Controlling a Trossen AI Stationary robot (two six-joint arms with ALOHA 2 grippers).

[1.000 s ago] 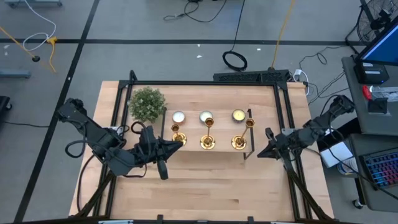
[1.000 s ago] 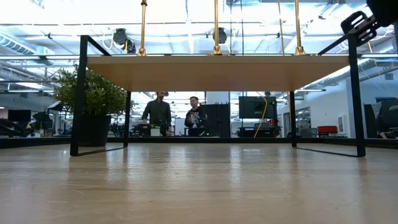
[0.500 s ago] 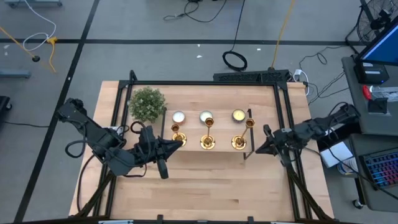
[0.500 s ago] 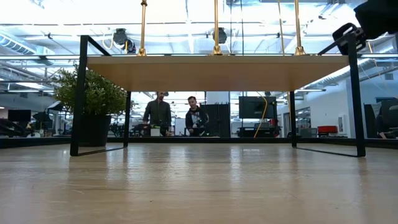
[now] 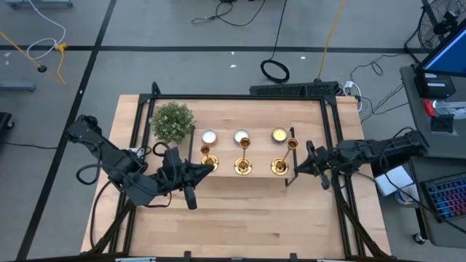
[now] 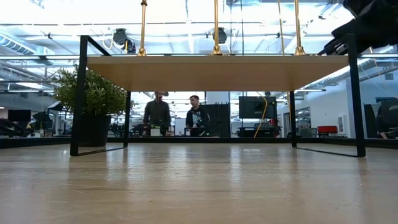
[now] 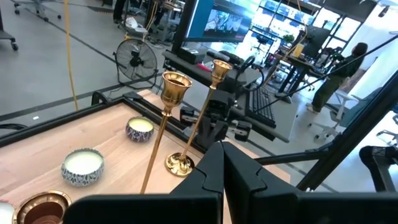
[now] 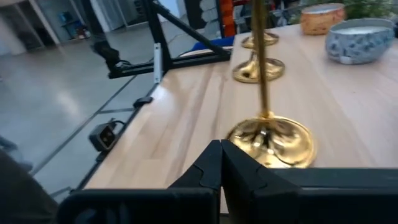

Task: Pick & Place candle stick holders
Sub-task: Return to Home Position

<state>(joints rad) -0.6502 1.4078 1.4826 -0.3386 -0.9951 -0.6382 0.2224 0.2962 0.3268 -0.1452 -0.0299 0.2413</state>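
Seen from overhead, three candle stick holders [image 5: 242, 166] line the shelf [image 5: 258, 151]; at table level only their stems show. The left gripper [image 5: 207, 168] and right gripper [image 5: 298, 167] flank them, jaws pressed together.

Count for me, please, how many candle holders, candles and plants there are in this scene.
Candle holders: 3
Candles: 3
Plants: 1
Total: 7
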